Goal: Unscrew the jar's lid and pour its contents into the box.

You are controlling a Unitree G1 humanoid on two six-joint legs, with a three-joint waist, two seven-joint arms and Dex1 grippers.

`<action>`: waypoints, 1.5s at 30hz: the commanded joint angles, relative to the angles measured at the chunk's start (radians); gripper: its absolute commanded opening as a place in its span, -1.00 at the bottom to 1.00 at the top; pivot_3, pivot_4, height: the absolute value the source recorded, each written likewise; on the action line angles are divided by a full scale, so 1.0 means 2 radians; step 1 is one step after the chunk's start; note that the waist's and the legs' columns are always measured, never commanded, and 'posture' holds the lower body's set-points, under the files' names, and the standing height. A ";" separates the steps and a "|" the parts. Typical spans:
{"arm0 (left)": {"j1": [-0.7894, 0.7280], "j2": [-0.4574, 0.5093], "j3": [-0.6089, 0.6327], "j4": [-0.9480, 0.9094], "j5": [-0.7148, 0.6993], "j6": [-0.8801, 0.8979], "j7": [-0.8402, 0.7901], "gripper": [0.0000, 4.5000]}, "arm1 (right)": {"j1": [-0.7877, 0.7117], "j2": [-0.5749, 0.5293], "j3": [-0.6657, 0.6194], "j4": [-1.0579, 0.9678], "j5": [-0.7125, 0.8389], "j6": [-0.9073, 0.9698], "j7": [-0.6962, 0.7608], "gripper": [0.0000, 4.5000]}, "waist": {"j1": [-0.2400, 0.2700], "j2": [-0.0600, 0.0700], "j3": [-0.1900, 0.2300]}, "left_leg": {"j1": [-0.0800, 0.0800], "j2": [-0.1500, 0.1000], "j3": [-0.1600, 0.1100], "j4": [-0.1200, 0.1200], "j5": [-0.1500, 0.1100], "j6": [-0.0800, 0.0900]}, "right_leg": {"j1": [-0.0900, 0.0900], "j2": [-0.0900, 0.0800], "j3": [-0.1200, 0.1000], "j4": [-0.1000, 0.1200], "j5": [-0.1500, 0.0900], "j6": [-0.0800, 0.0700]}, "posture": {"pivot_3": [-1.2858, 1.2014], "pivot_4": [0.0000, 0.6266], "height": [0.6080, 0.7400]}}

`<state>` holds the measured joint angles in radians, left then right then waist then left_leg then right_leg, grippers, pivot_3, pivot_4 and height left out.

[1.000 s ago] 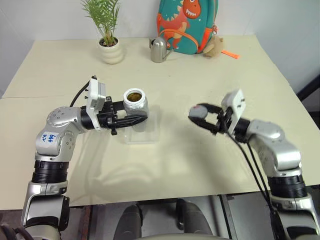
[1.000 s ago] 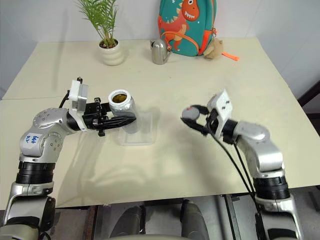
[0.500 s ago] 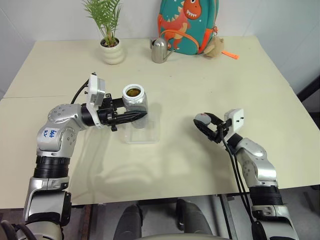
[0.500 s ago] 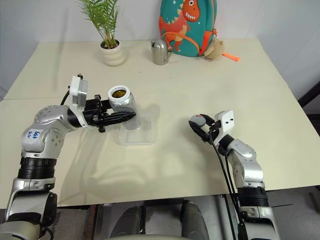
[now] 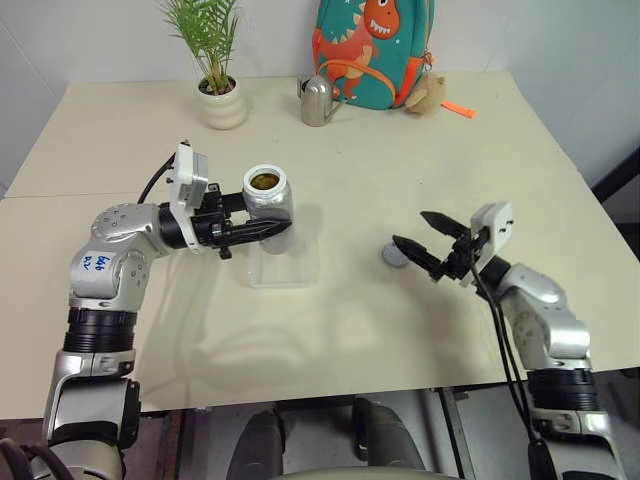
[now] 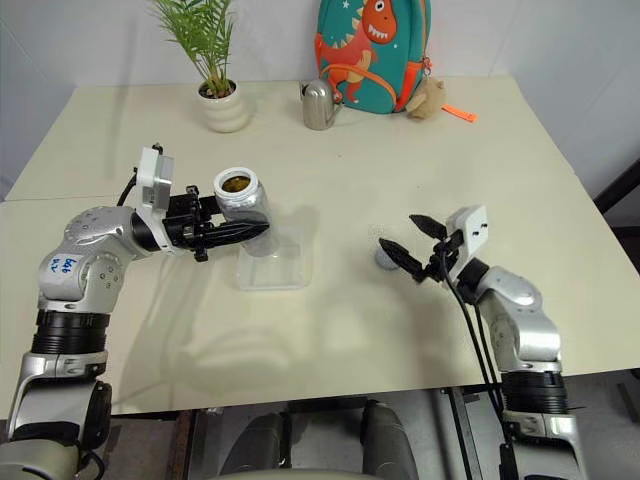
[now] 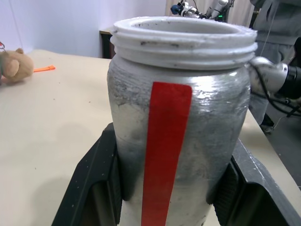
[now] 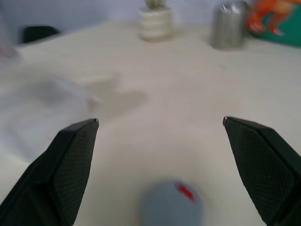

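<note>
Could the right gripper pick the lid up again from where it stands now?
Probably yes. The right gripper is open, and the lid lies on the bare table just by its fingertips, with nothing between them.

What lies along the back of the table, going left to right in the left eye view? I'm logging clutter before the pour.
Potted plant → silver watering can → dinosaur backpack → small plush toy → orange piece.
</note>
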<state>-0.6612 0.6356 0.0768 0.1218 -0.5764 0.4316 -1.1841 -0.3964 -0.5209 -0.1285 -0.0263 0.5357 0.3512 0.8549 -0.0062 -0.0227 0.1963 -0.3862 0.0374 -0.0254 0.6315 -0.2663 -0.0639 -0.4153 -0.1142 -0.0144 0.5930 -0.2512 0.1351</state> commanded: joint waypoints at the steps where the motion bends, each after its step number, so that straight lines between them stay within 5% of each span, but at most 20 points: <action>1: -0.022 0.029 0.009 0.009 0.004 -0.002 -0.024 -0.14 | -0.027 -0.036 0.002 -0.059 0.036 0.046 0.038 0.98 | 0.001 0.000 0.000 | 0.000 0.000 0.000 0.000 0.000 0.000 | 0.000 0.000 0.000 0.000 0.000 0.000 | 0.03 -0.52 1.00; 8: -0.062 0.062 -0.006 0.084 0.082 -0.034 0.005 -0.14 | -0.075 -0.085 0.037 -0.149 0.094 0.137 0.090 0.98 | 0.003 0.000 0.000 | 0.000 0.000 0.000 0.000 0.000 0.000 | 0.000 0.000 0.000 -0.001 0.000 0.000 | 0.03 -0.52 1.00; 16: -0.055 0.051 -0.032 0.081 0.244 -0.237 0.152 -0.14 | -0.063 -0.077 0.045 -0.149 0.060 0.120 0.069 0.98 | 0.004 0.000 0.000 | -0.001 0.000 0.000 0.000 0.000 0.001 | 0.000 0.000 0.000 -0.001 0.000 0.000 | 0.03 -0.52 1.00; 24: -0.050 0.052 -0.061 0.108 0.444 -0.507 0.373 -0.14 | -0.060 -0.062 0.041 -0.144 0.049 0.113 0.051 0.98 | 0.003 0.000 0.000 | 0.000 0.000 0.001 0.000 0.000 0.000 | 0.000 0.000 0.000 -0.001 0.000 0.001 | 0.03 -0.52 1.00; 29: -0.087 0.090 -0.112 0.171 0.662 -0.623 0.607 -0.14 | -0.064 -0.052 0.044 -0.138 0.043 0.106 0.045 0.98 | 0.003 0.000 0.000 | 0.000 0.000 0.002 0.000 0.000 0.000 | 0.000 0.000 0.001 -0.001 0.001 0.001 | 0.03 -0.52 1.00; 36: -0.145 0.123 -0.212 0.206 0.869 -0.639 0.857 -0.14 | -0.064 -0.040 0.047 -0.140 0.038 0.106 0.038 0.98 | 0.012 0.000 0.000 | 0.000 0.000 0.003 0.000 -0.001 0.001 | 0.000 0.000 0.001 -0.002 0.001 0.002 | 0.03 -0.52 1.00; 45: -0.205 0.138 -0.317 0.227 1.026 -0.553 1.034 -0.14 | -0.058 -0.028 0.048 -0.146 0.035 0.105 0.025 0.98 | 0.015 0.000 0.000 | -0.001 0.000 0.003 0.000 -0.001 0.001 | -0.001 0.000 0.001 -0.002 0.001 0.002 | 0.03 -0.52 1.00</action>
<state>-1.0275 0.8874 -0.5405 0.5687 1.4346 -0.7142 0.8139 -0.5127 -0.5802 -0.0223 -0.2811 0.6001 0.5858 0.9093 0.0247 -0.0232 0.1961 -0.3874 0.0373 -0.0184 0.6314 -0.2688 -0.0619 -0.4165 -0.1150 -0.0120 0.5893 -0.2489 0.1393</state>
